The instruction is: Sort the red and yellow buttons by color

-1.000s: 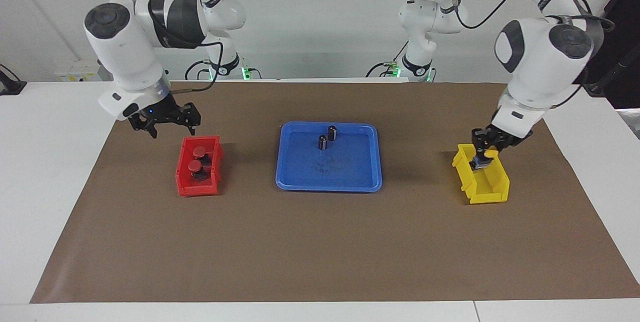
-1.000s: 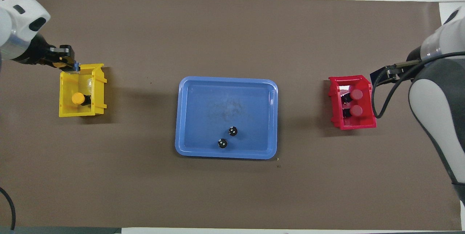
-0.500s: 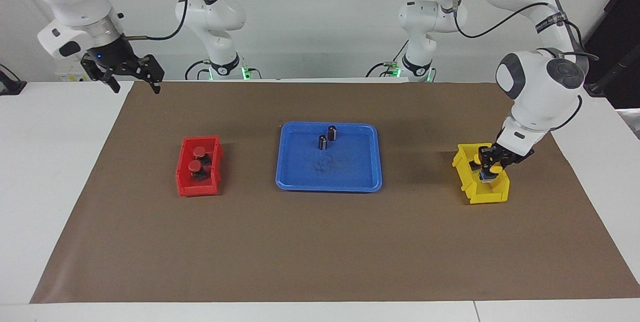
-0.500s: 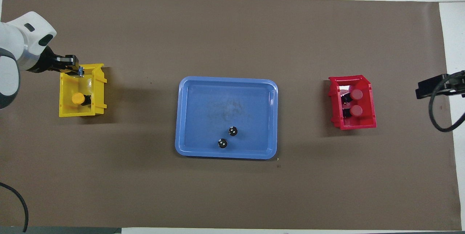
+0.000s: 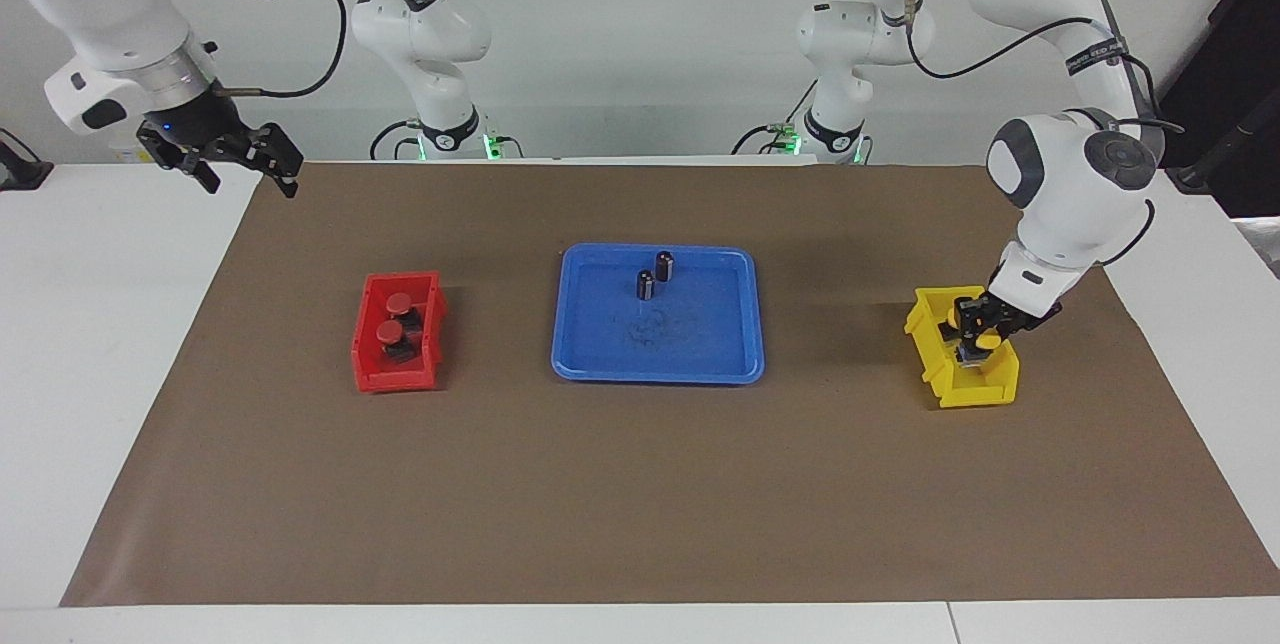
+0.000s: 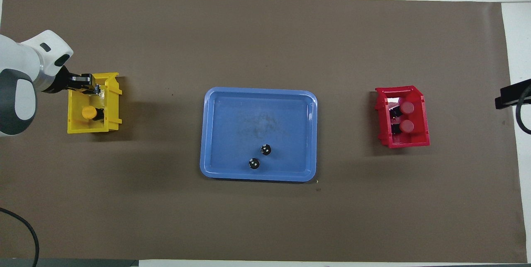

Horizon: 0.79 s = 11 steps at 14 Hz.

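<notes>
The left gripper (image 5: 975, 339) is lowered inside the yellow bin (image 5: 940, 364), clamped on a yellow button (image 5: 982, 335). A second yellow button (image 6: 88, 112) lies in that bin. Two red buttons (image 5: 395, 317) sit in the red bin (image 5: 365, 359). The right gripper (image 5: 245, 164) hangs with fingers apart over the table's edge at the right arm's end.

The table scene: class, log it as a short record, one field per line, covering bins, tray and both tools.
red bin: two red buttons inside
yellow bin: one yellow button lying inside
left tool: low in the yellow bin, shut on a second yellow button
right tool: raised, open, over the table edge at the right arm's end
blue tray: two dark cylinders
</notes>
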Each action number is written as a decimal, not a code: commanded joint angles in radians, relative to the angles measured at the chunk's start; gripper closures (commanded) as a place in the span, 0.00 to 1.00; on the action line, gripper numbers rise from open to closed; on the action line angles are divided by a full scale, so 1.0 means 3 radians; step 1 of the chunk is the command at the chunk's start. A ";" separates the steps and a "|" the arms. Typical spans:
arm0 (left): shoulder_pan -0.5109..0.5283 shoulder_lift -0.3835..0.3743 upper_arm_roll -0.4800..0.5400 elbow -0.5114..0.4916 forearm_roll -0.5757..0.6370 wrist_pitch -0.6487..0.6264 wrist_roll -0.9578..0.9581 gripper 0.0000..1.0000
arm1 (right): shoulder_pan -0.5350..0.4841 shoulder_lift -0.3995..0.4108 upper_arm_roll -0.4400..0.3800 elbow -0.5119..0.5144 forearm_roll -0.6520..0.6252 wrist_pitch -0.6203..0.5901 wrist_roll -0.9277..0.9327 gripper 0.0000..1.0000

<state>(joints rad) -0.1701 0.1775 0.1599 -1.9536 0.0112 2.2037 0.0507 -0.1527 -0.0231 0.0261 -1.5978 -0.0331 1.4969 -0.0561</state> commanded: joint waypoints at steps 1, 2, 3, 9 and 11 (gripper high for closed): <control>0.0025 -0.0039 -0.0006 -0.0212 -0.0027 0.0247 0.0071 0.98 | -0.0038 -0.0005 0.0041 0.0013 0.0049 0.0042 -0.0038 0.00; 0.0030 -0.0019 -0.0006 -0.0227 -0.0027 0.0268 0.0076 0.98 | -0.0043 -0.0005 0.0046 0.0008 0.0059 0.0042 -0.0038 0.00; 0.0030 0.0006 -0.0006 -0.0227 -0.0027 0.0283 0.0076 0.99 | -0.0038 0.0000 0.0046 0.0013 0.0059 0.0042 -0.0038 0.00; 0.0092 0.0098 -0.0011 -0.0324 -0.0027 0.0544 0.0189 0.98 | -0.0033 0.0000 0.0051 0.0013 0.0054 0.0057 -0.0038 0.00; 0.0066 0.0114 -0.0011 -0.0340 -0.0027 0.0565 0.0179 0.94 | -0.0033 0.0000 0.0051 0.0013 0.0054 0.0052 -0.0038 0.00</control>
<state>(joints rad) -0.1500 0.2107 0.1599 -2.0340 0.0112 2.3360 0.0851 -0.1515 -0.0231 0.0334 -1.5974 -0.0323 1.5027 -0.0561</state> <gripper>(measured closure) 0.586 0.000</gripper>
